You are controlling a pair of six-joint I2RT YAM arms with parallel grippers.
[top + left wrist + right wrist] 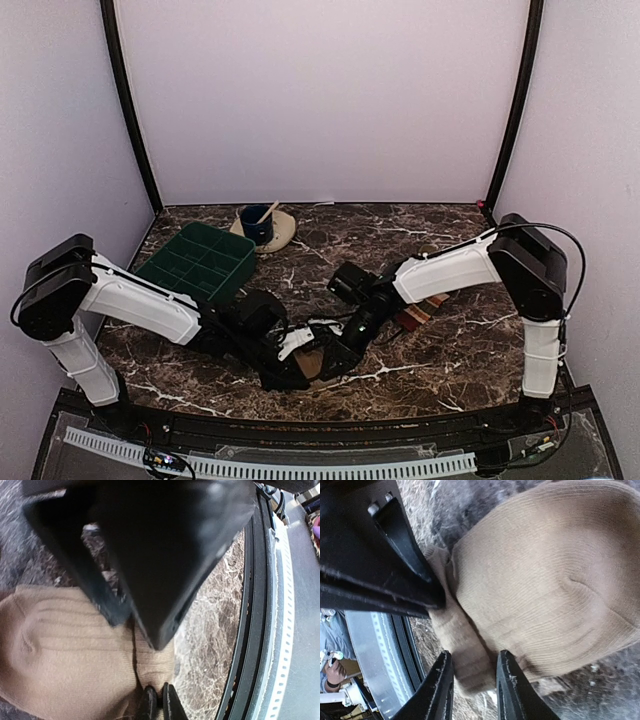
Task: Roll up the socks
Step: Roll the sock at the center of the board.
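On the dark marble tabletop [450,360], near its front edge between the arms, we see the plain tan ribbed sock [540,580] laid mostly flat with its near end folded over, its long axis running toward that edge, narrow end nearest it. The left hand [159,702] pinches this end, clenched; the right hand [474,690] straddles it, released.

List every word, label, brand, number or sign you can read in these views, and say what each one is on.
None can be read.
No print shows on the tan sock, the striped sock, the green tray, the blue cup or the arms' housings.
The slotted white strip at the near edge bears no legible marking.
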